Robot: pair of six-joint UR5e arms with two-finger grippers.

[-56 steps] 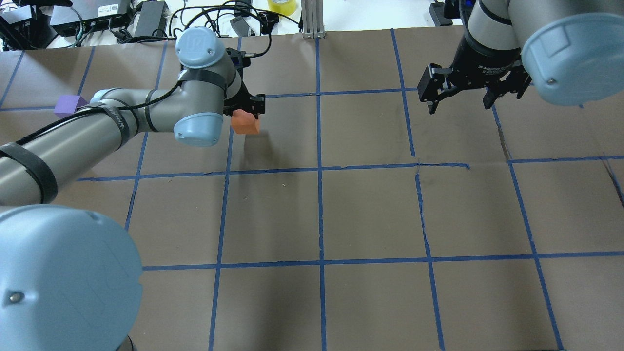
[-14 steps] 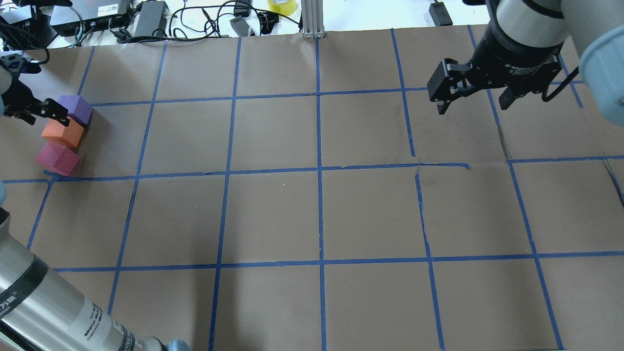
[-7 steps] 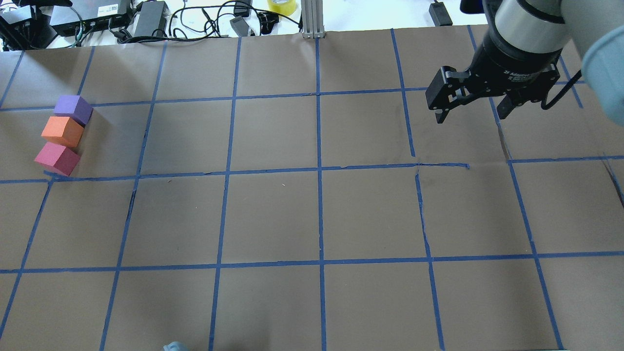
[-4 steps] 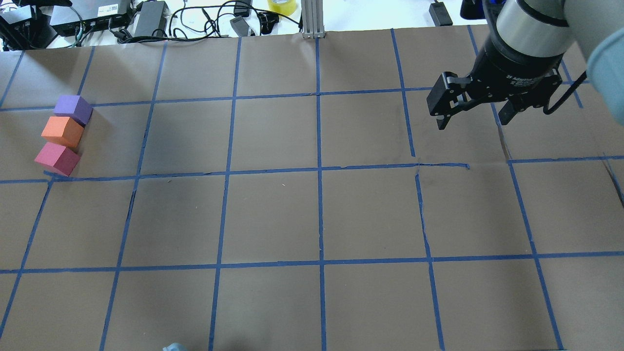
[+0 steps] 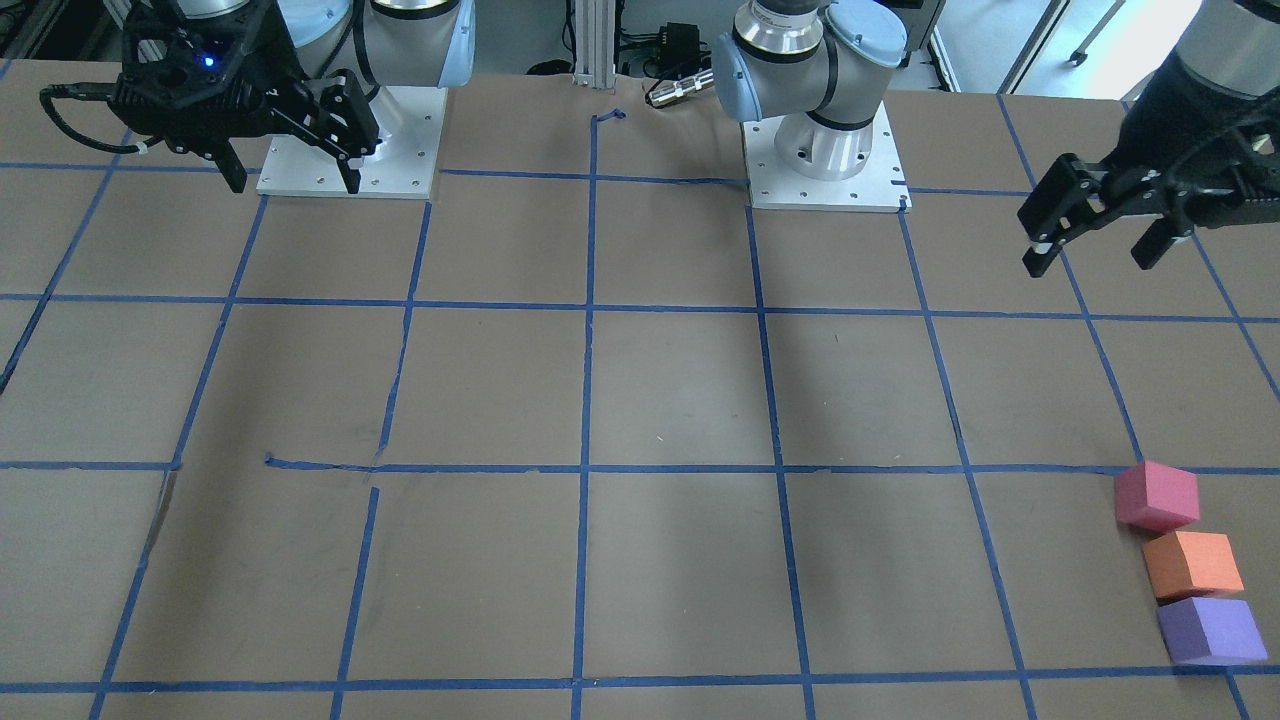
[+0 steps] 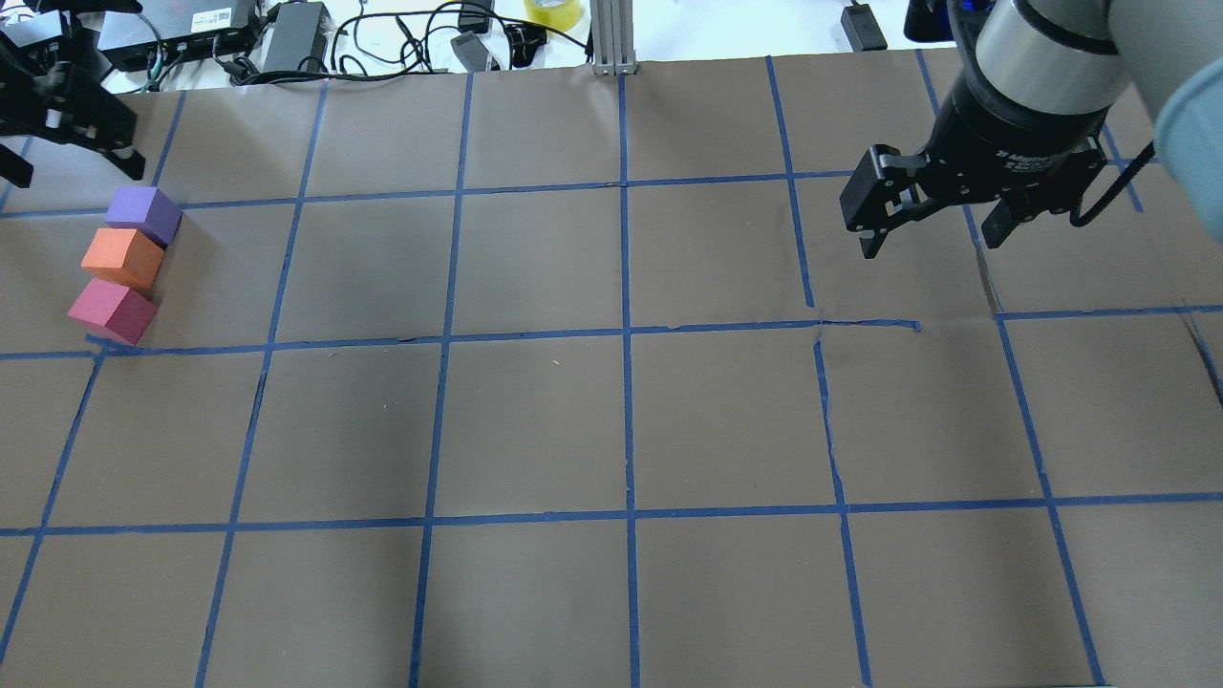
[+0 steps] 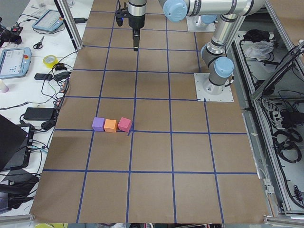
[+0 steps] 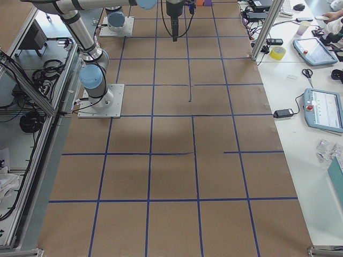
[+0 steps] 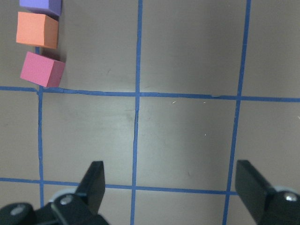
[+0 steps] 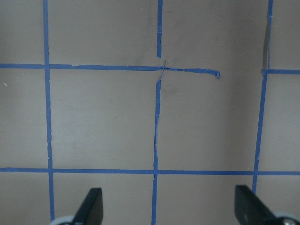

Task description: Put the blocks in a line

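Note:
Three blocks lie in a touching row at the table's left end: purple block, orange block, pinkish-red block. They also show in the front view as purple, orange and pinkish-red, and in the left wrist view's top left corner. My left gripper is open and empty, raised clear of the row. My right gripper is open and empty, high over the table's right half.
Brown paper with a blue tape grid covers the table. Cables, power bricks and a tape roll lie past the far edge. The arm bases stand at the robot's side.
The left gripper set the orange block between the purple and pinkish-red ones, let go and lifted away; it shows again at the overhead's top left. The right gripper drifted slightly. The blocks stay put.

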